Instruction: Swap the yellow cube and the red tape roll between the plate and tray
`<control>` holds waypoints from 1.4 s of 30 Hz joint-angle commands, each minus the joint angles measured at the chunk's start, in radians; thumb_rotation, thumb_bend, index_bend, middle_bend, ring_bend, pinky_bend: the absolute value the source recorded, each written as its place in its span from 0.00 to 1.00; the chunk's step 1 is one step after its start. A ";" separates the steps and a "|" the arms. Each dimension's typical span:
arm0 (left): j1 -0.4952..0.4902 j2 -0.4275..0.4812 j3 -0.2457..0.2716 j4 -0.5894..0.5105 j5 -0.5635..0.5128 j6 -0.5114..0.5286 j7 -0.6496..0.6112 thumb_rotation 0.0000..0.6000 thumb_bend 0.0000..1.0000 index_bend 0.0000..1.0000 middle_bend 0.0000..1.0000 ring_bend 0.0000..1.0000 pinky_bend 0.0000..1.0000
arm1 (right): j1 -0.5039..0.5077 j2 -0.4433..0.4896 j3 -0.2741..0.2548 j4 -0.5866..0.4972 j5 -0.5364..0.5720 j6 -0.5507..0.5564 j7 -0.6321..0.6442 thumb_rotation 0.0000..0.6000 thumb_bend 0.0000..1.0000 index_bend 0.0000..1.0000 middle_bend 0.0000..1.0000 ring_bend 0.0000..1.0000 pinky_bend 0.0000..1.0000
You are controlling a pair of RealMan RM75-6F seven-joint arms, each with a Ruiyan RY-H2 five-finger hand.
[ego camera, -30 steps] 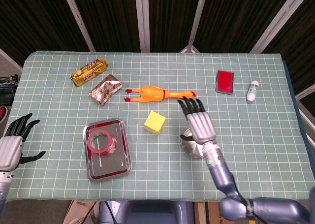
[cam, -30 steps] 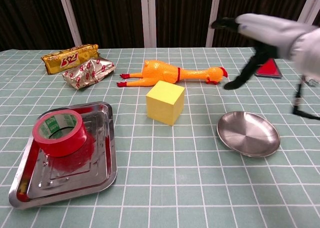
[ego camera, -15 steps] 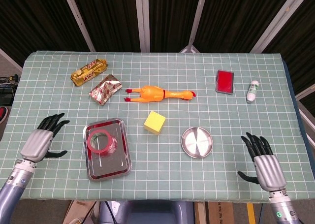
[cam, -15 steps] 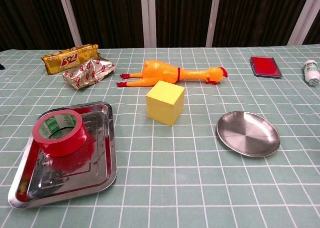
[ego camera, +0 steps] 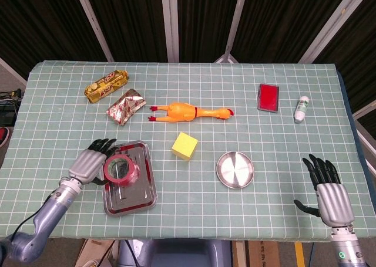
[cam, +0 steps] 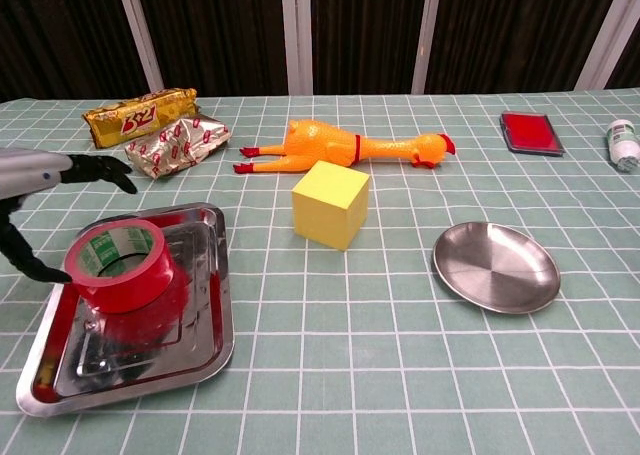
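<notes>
The red tape roll (ego camera: pixel 119 167) (cam: pixel 122 265) lies in the metal tray (ego camera: pixel 144 193) (cam: pixel 205 345) at the front left. The yellow cube (ego camera: pixel 184 145) (cam: pixel 331 204) sits on the table between the tray and the round metal plate (ego camera: pixel 235 169) (cam: pixel 496 266), which holds nothing. My left hand (ego camera: pixel 89 161) (cam: pixel 40 190) hovers at the tray's left edge, fingers spread over the roll's left side, thumb by its rim, holding nothing. My right hand (ego camera: pixel 330 188) is open at the front right, well clear of the plate.
A rubber chicken (ego camera: pixel 189 111) lies behind the cube. Two foil snack packs (ego camera: pixel 106 85) (ego camera: pixel 125 107) are at the back left. A red card case (ego camera: pixel 268 96) and a small white bottle (ego camera: pixel 302 108) sit at the back right.
My left hand has swung in from the table's left edge to the tray, reaching the tape roll. My right hand has drawn back from the plate to the front right corner.
</notes>
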 commanded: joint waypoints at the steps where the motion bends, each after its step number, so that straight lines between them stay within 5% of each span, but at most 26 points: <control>1: -0.024 -0.027 0.006 0.010 -0.024 -0.022 0.019 1.00 0.00 0.16 0.00 0.00 0.08 | -0.006 -0.002 0.008 -0.001 -0.001 -0.001 -0.001 1.00 0.00 0.05 0.00 0.00 0.00; 11: -0.057 -0.058 0.032 0.032 -0.040 -0.046 0.029 1.00 0.01 0.16 0.00 0.00 0.11 | -0.017 -0.003 0.026 -0.002 -0.011 -0.030 0.013 1.00 0.00 0.05 0.00 0.00 0.00; 19: -0.073 -0.101 0.044 0.081 -0.015 -0.014 0.061 1.00 0.39 0.24 0.24 0.18 0.32 | -0.027 -0.003 0.044 -0.003 -0.007 -0.041 0.043 1.00 0.00 0.05 0.00 0.00 0.00; 22: -0.076 -0.111 0.043 0.087 -0.001 0.008 0.069 1.00 0.45 0.27 0.30 0.25 0.36 | -0.030 -0.003 0.049 -0.002 -0.007 -0.046 0.049 1.00 0.00 0.05 0.00 0.00 0.00; 34: -0.057 -0.040 0.036 0.021 0.094 0.097 -0.060 1.00 0.52 0.29 0.34 0.30 0.41 | -0.043 0.005 0.061 -0.016 -0.014 -0.055 0.066 1.00 0.00 0.05 0.00 0.00 0.00; 42: -0.064 -0.053 0.021 0.010 0.253 0.200 -0.220 1.00 0.52 0.29 0.34 0.30 0.41 | -0.051 0.001 0.076 -0.018 -0.005 -0.059 0.067 1.00 0.00 0.05 0.00 0.00 0.00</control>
